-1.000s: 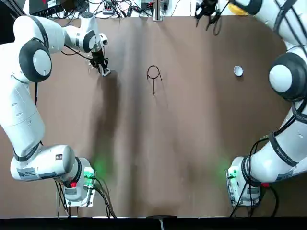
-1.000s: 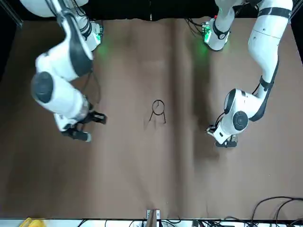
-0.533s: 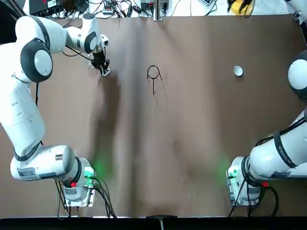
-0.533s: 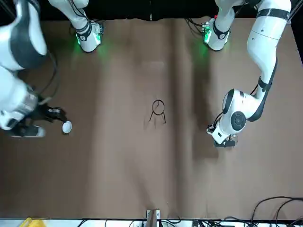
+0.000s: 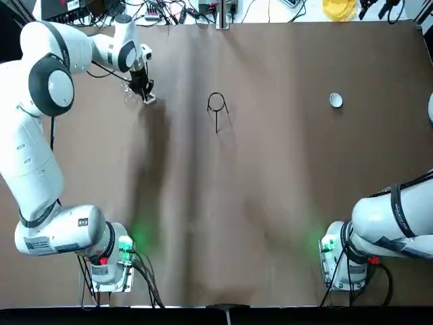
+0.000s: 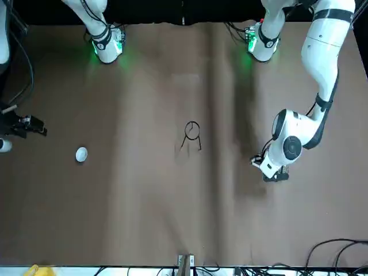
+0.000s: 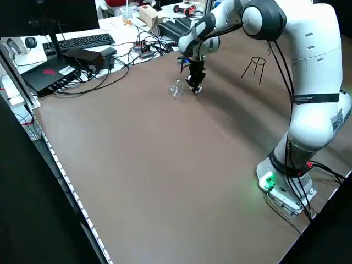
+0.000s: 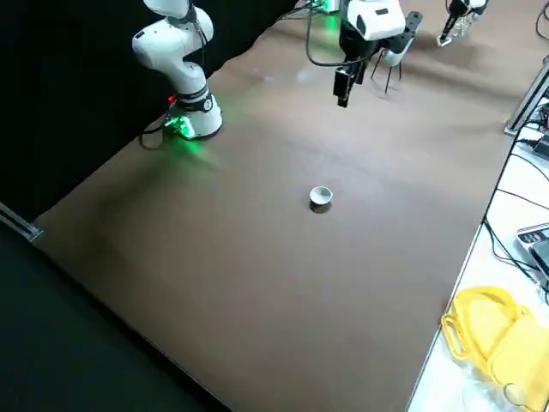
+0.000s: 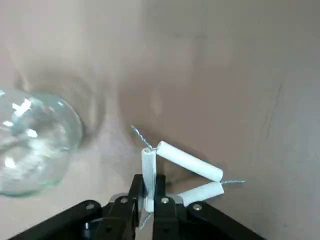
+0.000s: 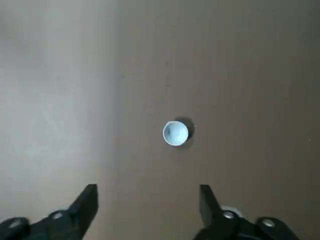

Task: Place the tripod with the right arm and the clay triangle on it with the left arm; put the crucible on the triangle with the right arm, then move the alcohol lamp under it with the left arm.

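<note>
**Operator:** Brown cloth is covering the whole surface, and I'm seeing the tripod standing upright just above the middle of the top view, nothing resting on its ring. My left end effector is sitting low at the upper left of that frame. In the left wrist view its fingers are clenched on one white rod of the clay triangle; the other two rods are fanning out past the fingertips.

**Second operator:** And the alcohol lamp?

**Operator:** Clear glass, glinting, just beside that end effector. I'm picking it out at the left edge of the left wrist view and near the upper middle of the left side view. It's standing apart from the clay triangle, not touching it.

**Second operator:** Where's the right side?

**Operator:** My right end effector is showing at the far left edge of the front view, raised off the cloth, fingers spread wide and gripping nothing. The crucible is sitting alone on the cloth at the lower left of that frame, at the upper right in the top view, well apart from the tripod. In the right wrist view it's lying near the centre, between the two spread fingers but farther off.
</note>
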